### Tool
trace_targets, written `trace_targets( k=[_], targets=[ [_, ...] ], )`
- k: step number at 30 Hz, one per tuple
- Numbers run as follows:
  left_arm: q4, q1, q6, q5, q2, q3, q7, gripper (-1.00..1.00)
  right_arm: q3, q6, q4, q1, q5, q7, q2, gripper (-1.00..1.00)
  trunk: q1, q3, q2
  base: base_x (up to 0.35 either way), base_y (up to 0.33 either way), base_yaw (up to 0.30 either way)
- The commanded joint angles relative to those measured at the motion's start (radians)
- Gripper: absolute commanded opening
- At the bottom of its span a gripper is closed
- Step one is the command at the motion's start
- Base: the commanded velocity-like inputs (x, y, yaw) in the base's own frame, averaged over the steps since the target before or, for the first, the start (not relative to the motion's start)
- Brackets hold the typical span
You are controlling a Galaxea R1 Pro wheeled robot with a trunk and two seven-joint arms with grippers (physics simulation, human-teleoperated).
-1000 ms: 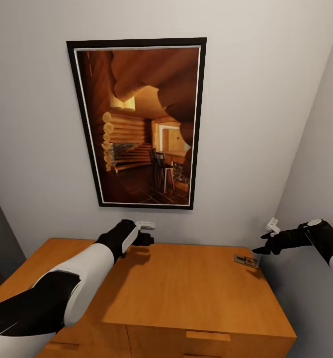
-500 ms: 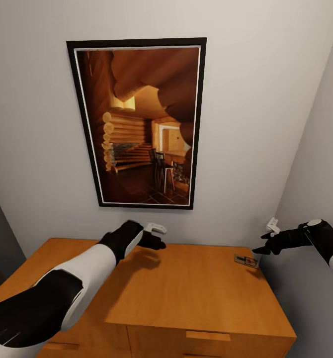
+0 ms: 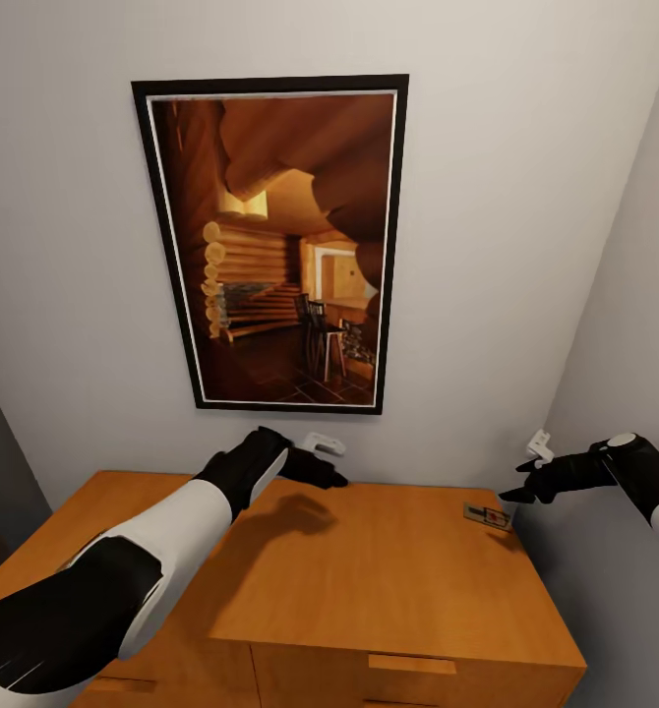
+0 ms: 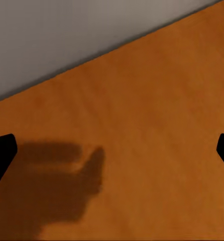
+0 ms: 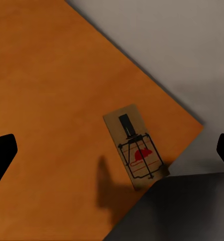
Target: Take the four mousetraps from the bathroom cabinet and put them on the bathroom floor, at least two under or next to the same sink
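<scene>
A mousetrap [image 3: 488,515], a small flat tan-brown rectangular board with dark wire parts and a red mark on its face, lies flat on the smooth top of the orange-brown wooden cabinet [image 3: 389,580], at the far right corner near the wall; in the head view it sits at about 4 o'clock from the picture's centre. In the right wrist view the same mousetrap [image 5: 136,146] lies close to the cabinet top's corner, its long side running at an angle to the edge, with a thin shadow just beside it.

The right claw [image 3: 522,489], black, hangs in the air just above and to the right of the mousetrap, not touching it. Its two dark fingertips stand far apart at the opposite edges of the right wrist view, so it is spread wide and holds nothing.

The left claw [image 3: 322,470], black at the end of a white and black arm, hovers over the back of the cabinet top near the pale grey wall [image 3: 64,295], at about 6 o'clock from the centre of the head view. Its fingertips also stand wide apart in the left wrist view, above bare orange wood [image 4: 157,115], and it casts a dark shadow there.

A large black-framed picture of a log-cabin interior [image 3: 275,241] hangs on the wall above the cabinet. A matching wooden bar handle [image 3: 412,665] shows on a drawer front at the near edge.
</scene>
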State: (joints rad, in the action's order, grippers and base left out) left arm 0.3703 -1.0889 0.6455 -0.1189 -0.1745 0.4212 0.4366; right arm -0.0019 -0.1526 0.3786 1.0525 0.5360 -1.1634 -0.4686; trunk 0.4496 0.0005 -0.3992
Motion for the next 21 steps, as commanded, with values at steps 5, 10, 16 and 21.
trace_targets(
  k=[5,10,16,21],
  targets=[
    [-0.003,0.0,-0.004,-0.009,0.0,0.005,0.111,1.0,0.0,-0.011,0.002,0.0,0.001,-0.003,0.003,1.0,0.0,-0.001,-0.001,0.0,0.0,0.0],
    [-0.012,0.006,-0.018,-0.009,0.0,0.005,0.155,1.0,0.001,-0.012,0.002,0.0,0.002,-0.003,0.006,1.0,0.0,-0.001,-0.001,0.0,0.0,0.0],
    [-0.018,0.027,-0.07,-0.008,0.0,0.005,0.167,1.0,0.002,-0.013,0.002,0.0,0.002,-0.002,0.008,1.0,0.0,-0.001,-0.001,0.0,0.0,0.0],
    [-0.02,0.044,-0.097,-0.008,0.0,0.004,0.165,1.0,0.002,-0.013,0.002,0.0,0.002,-0.002,0.008,1.0,0.0,-0.001,-0.001,0.0,0.0,0.0]
  ],
)
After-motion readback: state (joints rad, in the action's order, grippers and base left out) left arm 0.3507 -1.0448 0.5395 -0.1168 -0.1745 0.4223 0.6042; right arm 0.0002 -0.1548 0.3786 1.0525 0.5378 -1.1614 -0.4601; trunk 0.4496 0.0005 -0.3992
